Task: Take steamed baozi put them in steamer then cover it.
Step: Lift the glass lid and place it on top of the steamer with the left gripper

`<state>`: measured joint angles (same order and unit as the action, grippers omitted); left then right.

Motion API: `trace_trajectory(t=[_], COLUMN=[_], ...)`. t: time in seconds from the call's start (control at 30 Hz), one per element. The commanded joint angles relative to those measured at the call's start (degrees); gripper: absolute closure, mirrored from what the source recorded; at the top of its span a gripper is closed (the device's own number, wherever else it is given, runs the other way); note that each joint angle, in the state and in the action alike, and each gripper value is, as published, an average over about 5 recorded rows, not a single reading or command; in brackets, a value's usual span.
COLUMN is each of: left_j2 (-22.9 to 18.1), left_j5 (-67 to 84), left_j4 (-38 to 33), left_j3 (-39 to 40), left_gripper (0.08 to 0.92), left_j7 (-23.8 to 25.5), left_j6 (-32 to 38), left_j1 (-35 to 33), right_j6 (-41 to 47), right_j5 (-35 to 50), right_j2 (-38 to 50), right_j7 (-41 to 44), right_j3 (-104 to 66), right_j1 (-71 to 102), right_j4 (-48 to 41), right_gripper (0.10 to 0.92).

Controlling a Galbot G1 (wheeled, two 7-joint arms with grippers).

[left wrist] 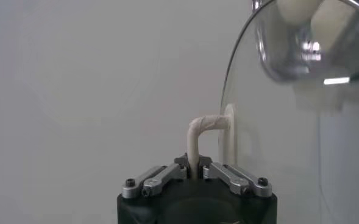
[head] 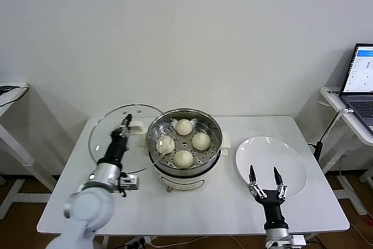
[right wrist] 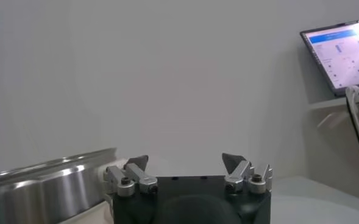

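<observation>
Four cream-white baozi (head: 183, 142) sit on the perforated tray inside the shiny steamer (head: 213, 154) at the table's middle. My left gripper (head: 125, 124) is shut on the white handle (left wrist: 199, 135) of the clear glass cover (head: 105, 129), holding it tilted just left of the steamer. In the left wrist view the cover's glass (left wrist: 289, 146) stands on edge beside the handle, with the steamer (left wrist: 301, 42) seen through it. My right gripper (head: 266, 179) is open and empty at the front right, over the near edge of the white plate (head: 291, 164).
The empty white plate lies right of the steamer. A laptop (head: 361, 80) stands on a side table at the far right; another side table (head: 9, 94) is at the far left. The steamer's wall (right wrist: 39, 189) shows in the right wrist view.
</observation>
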<state>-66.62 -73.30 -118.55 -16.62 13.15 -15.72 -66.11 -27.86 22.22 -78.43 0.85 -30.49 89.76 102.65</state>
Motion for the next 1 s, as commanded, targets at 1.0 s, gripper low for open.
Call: trace_trajectory(t=[1.0], left_j2=[-10.6], left_j5=[-3.5], left_j4=[14.6], left_j3=[22.8], left_gripper=[0.810], left_j7=[0.5], left_j6=[-8.4], left_j1=[17.2], right_j6=[-0.8], right_j5=[-2.9], right_j2=[-2.2], right_j7=[-0.3], right_j3=[-1.1], right_j1=[1.6], right_j4=[-0.3], right_gripper=[0.203])
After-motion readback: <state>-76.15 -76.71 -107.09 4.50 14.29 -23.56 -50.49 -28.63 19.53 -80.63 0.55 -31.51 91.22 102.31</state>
